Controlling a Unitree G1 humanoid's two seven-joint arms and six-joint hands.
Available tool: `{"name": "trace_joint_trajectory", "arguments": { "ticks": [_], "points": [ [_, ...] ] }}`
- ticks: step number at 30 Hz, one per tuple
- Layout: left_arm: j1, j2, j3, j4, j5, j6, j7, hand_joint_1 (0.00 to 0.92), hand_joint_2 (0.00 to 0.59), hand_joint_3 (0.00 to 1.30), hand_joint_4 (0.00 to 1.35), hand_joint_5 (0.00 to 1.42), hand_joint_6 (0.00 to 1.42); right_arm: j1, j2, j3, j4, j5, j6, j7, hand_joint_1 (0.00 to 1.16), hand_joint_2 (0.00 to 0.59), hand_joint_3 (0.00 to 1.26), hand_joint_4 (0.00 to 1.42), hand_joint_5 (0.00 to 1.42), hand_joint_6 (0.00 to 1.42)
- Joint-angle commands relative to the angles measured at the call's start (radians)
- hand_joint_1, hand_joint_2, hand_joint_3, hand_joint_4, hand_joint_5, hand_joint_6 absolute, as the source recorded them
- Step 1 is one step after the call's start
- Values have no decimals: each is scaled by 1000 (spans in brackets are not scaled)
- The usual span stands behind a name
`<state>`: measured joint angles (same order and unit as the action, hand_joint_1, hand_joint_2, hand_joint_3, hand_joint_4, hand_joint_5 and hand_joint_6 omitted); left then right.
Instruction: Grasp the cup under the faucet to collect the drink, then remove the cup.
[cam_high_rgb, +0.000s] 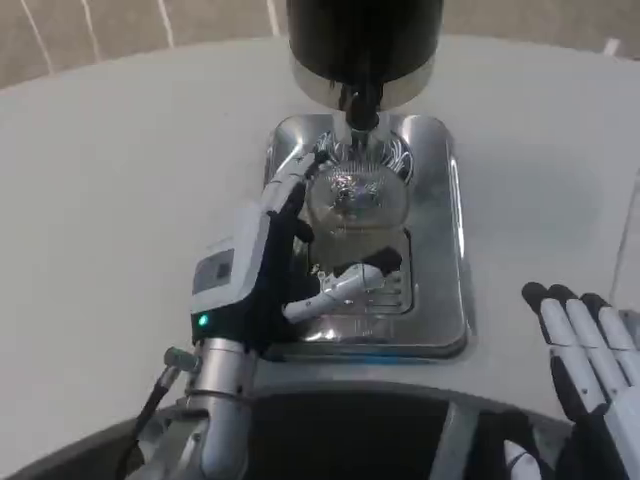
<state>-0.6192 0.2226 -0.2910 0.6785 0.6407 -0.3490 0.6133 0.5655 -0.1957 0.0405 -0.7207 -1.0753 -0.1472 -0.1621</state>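
I saw the left hand (268, 262) opening beside the clear cup (355, 203), which stood on the steel drip tray (452, 300) directly under the faucet (360, 103). My right hand (582, 345) was held in the air above the white desk (110, 210), fingers extended, holding nothing.

Bare table (120, 180) lies open left and right of the drip tray (455, 250). Over the tray's far end the dispenser (365, 45) and its faucet (360, 105) block the way straight above the cup (355, 200); the tray's near end is partly taken by the left hand (265, 270).
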Motion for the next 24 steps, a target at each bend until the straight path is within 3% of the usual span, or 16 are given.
{"name": "trace_joint_trajectory", "arguments": {
  "ticks": [1, 7, 14, 17, 19, 24],
  "points": [
    [69, 71, -5, -138, 50, 37, -38, 87, 1, 40, 8, 428, 445, -18, 1, 0, 7, 35, 0, 13, 202, 586, 0, 0, 0, 0],
    [192, 132, 52, -367, 50, 130, -110, 4, 0, 0, 0, 358, 322, -80, 10, 12, 35, 65, 17, 35, 199, 586, 0, 0, 0, 0],
    [318, 156, 126, -569, 46, 222, -192, 0, 0, 0, 0, 241, 236, -155, 19, 19, 45, 133, 48, 89, 168, 586, 0, 0, 0, 0],
    [386, 172, 137, -660, 74, 257, -228, 0, 0, 0, 0, 183, 173, -182, 40, 26, 24, 165, 75, 123, 157, 586, 0, 0, 0, 0],
    [441, 184, 144, -733, 101, 289, -258, 0, 30, 0, 0, 162, 146, -216, 63, 35, -2, 190, 100, 149, 153, 586, 0, 0, 0, 0],
    [597, 157, 185, -888, 128, 392, -319, 0, 87, 0, 0, 164, 106, -331, 121, 71, -56, 241, 174, 228, 106, 586, 0, 0, 0, 0]
  ]
}}
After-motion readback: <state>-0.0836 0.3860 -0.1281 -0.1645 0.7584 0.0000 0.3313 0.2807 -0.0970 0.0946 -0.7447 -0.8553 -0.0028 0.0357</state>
